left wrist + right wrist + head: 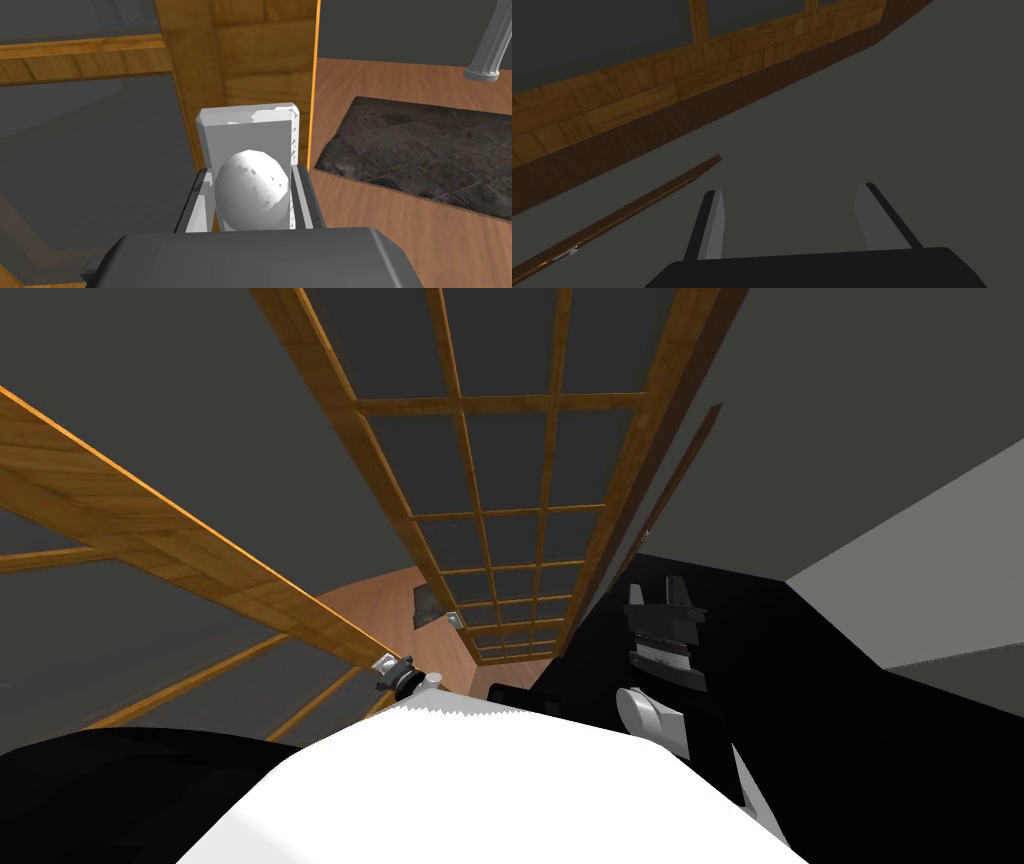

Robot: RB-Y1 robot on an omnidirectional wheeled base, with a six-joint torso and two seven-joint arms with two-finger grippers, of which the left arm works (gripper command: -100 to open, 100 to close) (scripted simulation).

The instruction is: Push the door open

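Observation:
A wooden door [180, 548] with dark glass panes slants across the left of the head view, and its free edge ends by my left gripper [400, 673]. In the left wrist view a white oval door knob [252, 190] sits on a white backplate [245, 127] fixed to the door's wooden stile [260, 55]. My left gripper [250, 172] is shut on the knob, one finger pressing each side. My right gripper [790, 190] stands open with nothing between its fingers, facing a grey wall. It shows dark at the right in the head view [668, 593].
A second glazed wooden panel [500, 488] runs up the middle ahead. Past the door's edge lie a wooden floor [400, 85], a dark stone-patterned rug [425, 155] and a white column [487, 50]. A black area [850, 708] spreads at the right.

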